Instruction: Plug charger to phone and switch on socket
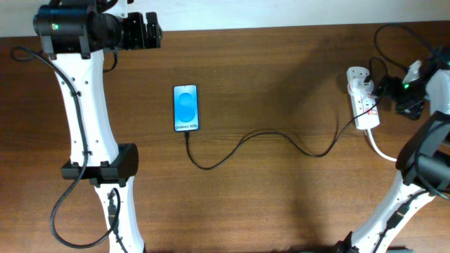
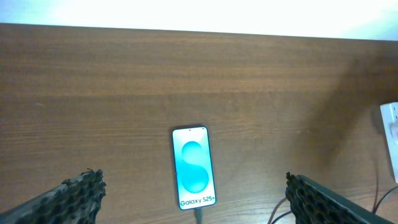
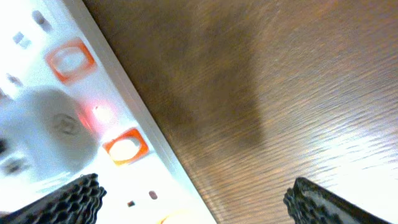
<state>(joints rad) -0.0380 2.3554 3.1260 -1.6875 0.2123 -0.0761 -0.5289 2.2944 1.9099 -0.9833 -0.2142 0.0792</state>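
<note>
The phone (image 1: 186,107) lies flat on the table with its blue screen up; it also shows in the left wrist view (image 2: 193,168). The thin black charger cable (image 1: 246,137) runs from the phone's near end in a wavy line to the white socket strip (image 1: 363,105) at the right. Its tip is in the phone's port (image 2: 199,214). My left gripper (image 1: 149,29) is open and empty at the far left, high above the table. My right gripper (image 1: 383,86) is open just over the socket (image 3: 93,124), where an orange switch (image 3: 124,148) glows lit beside a plug.
The socket's thick white cord (image 1: 383,151) curls toward the right arm's base. Black arm cables (image 1: 394,35) loop at the far right. The wooden table's far edge (image 1: 281,28) meets a white wall.
</note>
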